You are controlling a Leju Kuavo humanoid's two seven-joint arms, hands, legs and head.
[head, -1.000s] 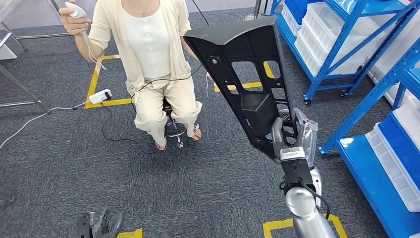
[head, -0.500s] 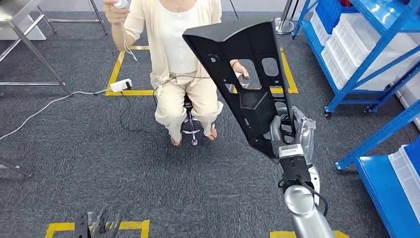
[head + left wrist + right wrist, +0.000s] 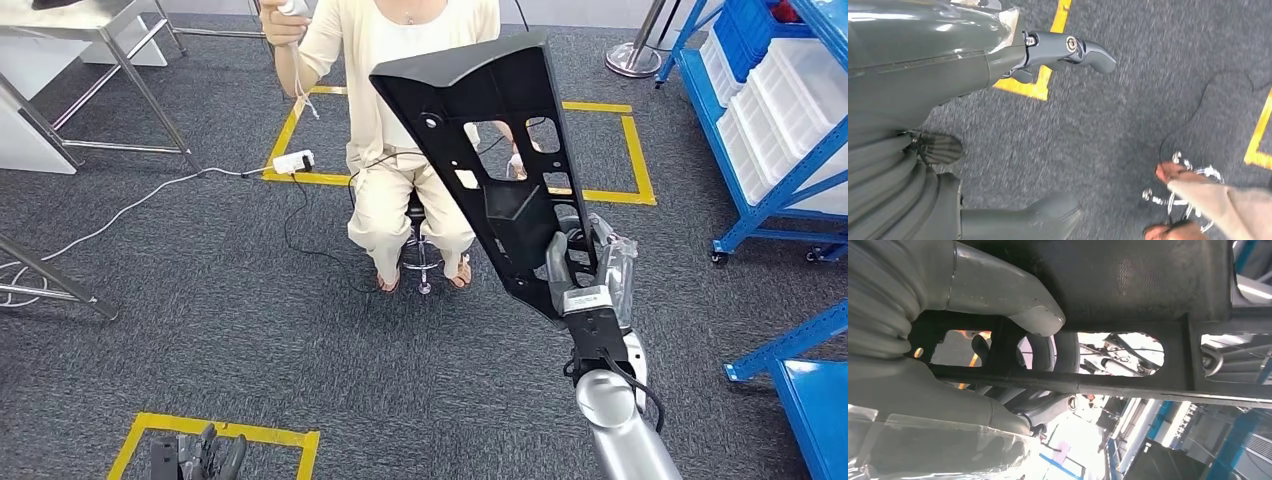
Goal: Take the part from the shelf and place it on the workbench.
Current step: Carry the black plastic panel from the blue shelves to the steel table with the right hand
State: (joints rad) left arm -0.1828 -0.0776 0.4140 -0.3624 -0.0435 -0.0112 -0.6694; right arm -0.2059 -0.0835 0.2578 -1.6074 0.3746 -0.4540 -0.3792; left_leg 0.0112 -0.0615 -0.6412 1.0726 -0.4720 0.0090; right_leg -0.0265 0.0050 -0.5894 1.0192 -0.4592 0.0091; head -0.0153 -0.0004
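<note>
Gripping the black part (image 3: 495, 160) upright in our right hand (image 3: 585, 270), we are facing a seated person (image 3: 410, 120); our left hand (image 3: 1068, 47) is hanging unclenched, holding nothing.

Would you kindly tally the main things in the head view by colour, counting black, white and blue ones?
Black: 1, the part held in the right hand.
White: 2, the power strip and the group of bins on the far shelf.
Blue: 2, the far shelf and the near shelf.
Total: 5.
</note>
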